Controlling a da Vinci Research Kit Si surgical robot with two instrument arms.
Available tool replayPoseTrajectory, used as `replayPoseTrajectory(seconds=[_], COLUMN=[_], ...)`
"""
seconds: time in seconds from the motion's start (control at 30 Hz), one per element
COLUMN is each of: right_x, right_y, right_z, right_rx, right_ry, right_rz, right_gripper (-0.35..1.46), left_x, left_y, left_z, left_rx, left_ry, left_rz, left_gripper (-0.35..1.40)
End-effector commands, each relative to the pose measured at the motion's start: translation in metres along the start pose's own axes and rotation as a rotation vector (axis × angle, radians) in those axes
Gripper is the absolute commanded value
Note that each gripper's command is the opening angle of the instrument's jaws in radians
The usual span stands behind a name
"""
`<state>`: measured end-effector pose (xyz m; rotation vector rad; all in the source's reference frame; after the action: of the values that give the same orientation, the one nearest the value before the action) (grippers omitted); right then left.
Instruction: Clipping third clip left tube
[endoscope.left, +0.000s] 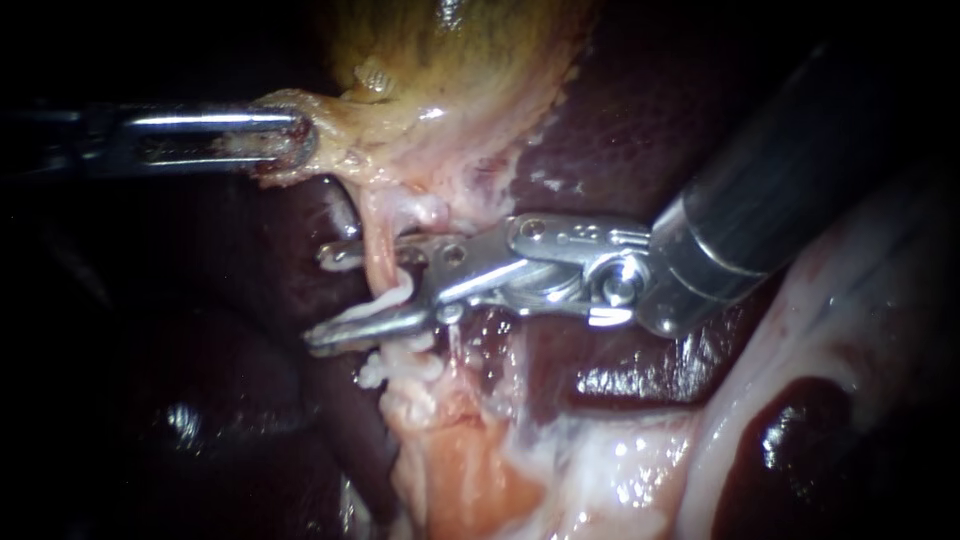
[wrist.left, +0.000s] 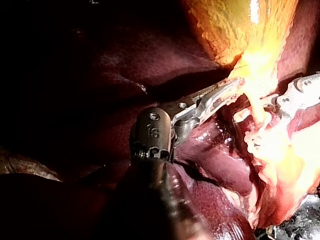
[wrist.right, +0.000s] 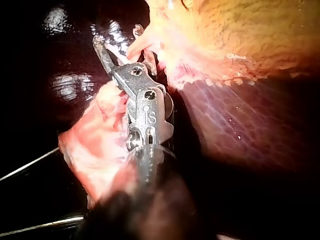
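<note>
Steel pincer of right instrument (endoscope.left: 320, 297) agape astride stringy tube (endoscope.left: 378, 255); that of left instrument (endoscope.left: 295, 140) tight on ragged yellow gallbladder (endoscope.left: 450, 70).

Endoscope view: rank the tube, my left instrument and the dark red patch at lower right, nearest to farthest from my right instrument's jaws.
1. Tube, between the right instrument's open jaws.
2. Left instrument, above, gripping the gallbladder.
3. Dark red patch, far lower right.

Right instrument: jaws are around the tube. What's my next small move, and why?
Probably close the right instrument on the tube: it lies crosswise between the open jaws, tips past it, while the left instrument holds the gallbladder above.
</note>
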<state>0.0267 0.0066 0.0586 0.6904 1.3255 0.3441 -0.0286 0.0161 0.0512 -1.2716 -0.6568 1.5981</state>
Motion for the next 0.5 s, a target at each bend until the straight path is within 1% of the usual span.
replayPoseTrajectory(seconds=[0.03,0.13,0.27,0.37,0.5], right_x=[0.0005,0.0022,0.0037,0.0043,0.0042], right_y=[-0.0002,-0.001,-0.0018,-0.0022,-0.0023], right_z=[-0.0001,-0.0005,-0.0009,-0.0009,-0.0012], right_rx=[0.002,0.001,0.007,0.01,0.012], right_ry=[0.01,0.029,0.052,0.059,0.059], right_rz=[0.002,0.009,0.014,0.016,0.016], right_gripper=[0.5,0.49,0.49,0.48,0.42], left_x=[0.0,0.0,0.0,0.0,0.0], left_y=[0.0,0.0,0.0,0.0,0.0], left_z=[0.0,0.0,0.0,0.0,0.0], left_rx=[0.0,0.0,0.0,0.0,0.0], left_ry=[0.0,0.0,0.0,0.0,0.0], left_rz=[0.0,0.0,0.0,0.0,0.0], left_gripper=[-0.35,-0.35,-0.35,-0.35,-0.35])
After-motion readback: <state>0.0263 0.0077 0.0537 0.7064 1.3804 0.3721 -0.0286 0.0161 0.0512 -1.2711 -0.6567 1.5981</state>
